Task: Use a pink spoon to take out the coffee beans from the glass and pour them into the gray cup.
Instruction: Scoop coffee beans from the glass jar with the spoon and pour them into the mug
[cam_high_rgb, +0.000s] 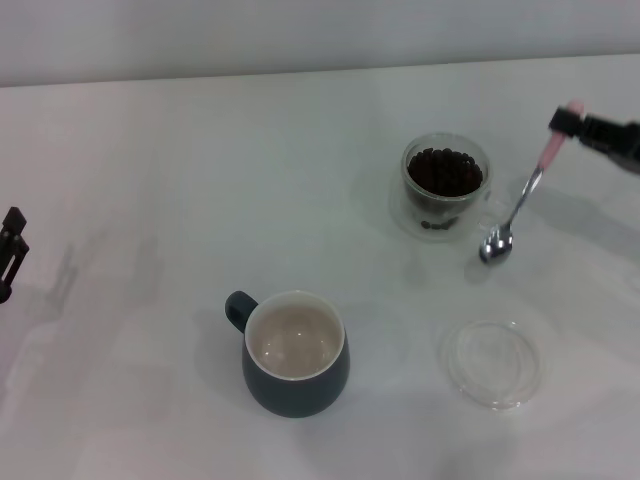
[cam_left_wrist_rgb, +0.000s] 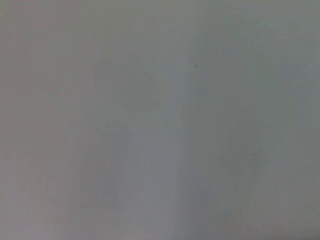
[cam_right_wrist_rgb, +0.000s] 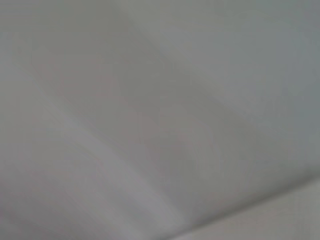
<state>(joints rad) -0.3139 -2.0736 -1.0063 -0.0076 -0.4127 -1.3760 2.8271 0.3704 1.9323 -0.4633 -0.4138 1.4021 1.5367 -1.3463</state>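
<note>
Pink spoon (cam_high_rgb: 524, 200), its handle tip clamped in my right hand (cam_high_rgb: 566, 121), slants bowl-down just beside the glass (cam_high_rgb: 446, 183) of coffee beans (cam_high_rgb: 445, 170), with the gray cup (cam_high_rgb: 295, 353) well apart toward my left.

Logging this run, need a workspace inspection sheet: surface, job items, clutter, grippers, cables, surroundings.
Surface: white table, bare where visible.
Job's things: clear double-walled glass full of dark coffee beans; dark blue-gray mug, cream inside, no beans; pink-handled metal spoon, bowl empty, low beside the glass.
Clutter: flat clear glass saucer.
Grippers: right gripper shut on spoon handle; left gripper parked at table edge.
Cables: nothing seen.
Surroundings: pale wall.
</note>
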